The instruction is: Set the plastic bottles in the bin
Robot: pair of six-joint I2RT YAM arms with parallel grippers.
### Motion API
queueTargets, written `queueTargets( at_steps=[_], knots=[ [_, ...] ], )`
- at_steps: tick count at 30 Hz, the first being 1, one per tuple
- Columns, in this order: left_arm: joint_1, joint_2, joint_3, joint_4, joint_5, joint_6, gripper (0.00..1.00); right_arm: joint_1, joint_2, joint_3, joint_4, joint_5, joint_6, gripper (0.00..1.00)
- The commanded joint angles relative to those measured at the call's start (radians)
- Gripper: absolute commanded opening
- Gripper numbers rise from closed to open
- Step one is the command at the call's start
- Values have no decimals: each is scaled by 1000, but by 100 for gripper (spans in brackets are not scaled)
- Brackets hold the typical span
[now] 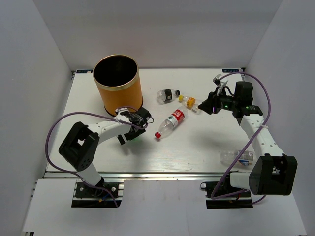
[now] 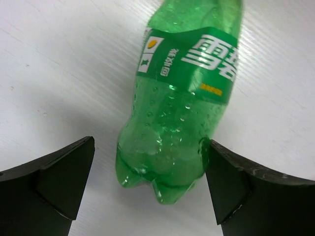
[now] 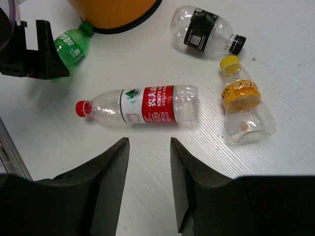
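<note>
Green bottle (image 2: 177,103) base between spread left gripper (image 2: 150,162), bin (image 1: 120,96) nearby

White arm links (image 1: 109,127), black joint housings (image 1: 78,145), looping purple cables (image 1: 268,101), matte black wedge jaws, green light (image 1: 226,104)

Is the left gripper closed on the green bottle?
No, the left gripper is open: the green bottle lies between its fingers, with bare table showing beside one finger.

Bin (image 1: 120,96) perhaps tight beside left tool (image 2: 150,162)
</note>
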Motion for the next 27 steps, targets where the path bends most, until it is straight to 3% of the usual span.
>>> queueTargets(
  at_steps=[1, 6, 12, 18, 23, 24, 27],
  knots=[
    [19, -1, -31, 29, -47, 4, 100, -7, -19, 13, 7, -18, -9, 44],
    [61, 34, -52, 101, -29, 127, 98, -9, -33, -6, 2, -18, -11, 44],
    [70, 100, 4, 160, -18, 259, 84, -7, -41, -12, 4, -21, 0, 44],
    [79, 111, 30, 207, 26, 349, 41, -9, -45, -16, 5, -23, 2, 44],
    [59, 102, 8, 244, 66, 418, 18, -6, -51, -33, 17, -24, 12, 44],
    [59, 93, 8, 244, 86, 431, 9, -6, -50, -36, 19, -24, 15, 44],
    [38, 82, -1, 264, 133, 488, 0, -7, -47, -44, 27, -26, 22, 43]
  ],
)
